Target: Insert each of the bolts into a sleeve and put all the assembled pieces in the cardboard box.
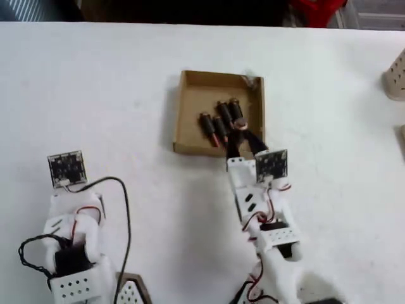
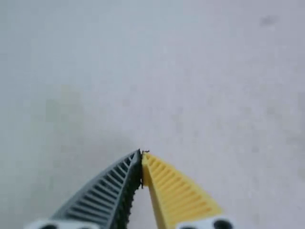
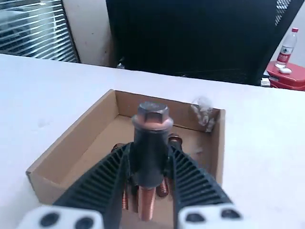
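A shallow cardboard box (image 1: 190, 82) (image 3: 76, 143) sits mid-table. Four assembled pieces (image 1: 218, 121), dark sleeves with copper bolts, lie inside it. My right gripper (image 1: 243, 140) (image 3: 148, 183) hovers over the box's near right corner, shut on another assembled piece (image 3: 150, 143) (image 1: 241, 124): a dark sleeve held upright with the bolt's hex head on top and copper thread sticking out below. My left gripper (image 2: 141, 167) is shut and empty over bare white table, at the near left in the high view (image 1: 68, 190).
The white table (image 1: 126, 95) spreads wide around the box. A pale perforated object (image 1: 395, 76) stands at the far right edge. A crumpled bit of clear tape (image 3: 204, 112) clings to the box's far right corner. Cables (image 1: 120, 209) trail from the left arm.
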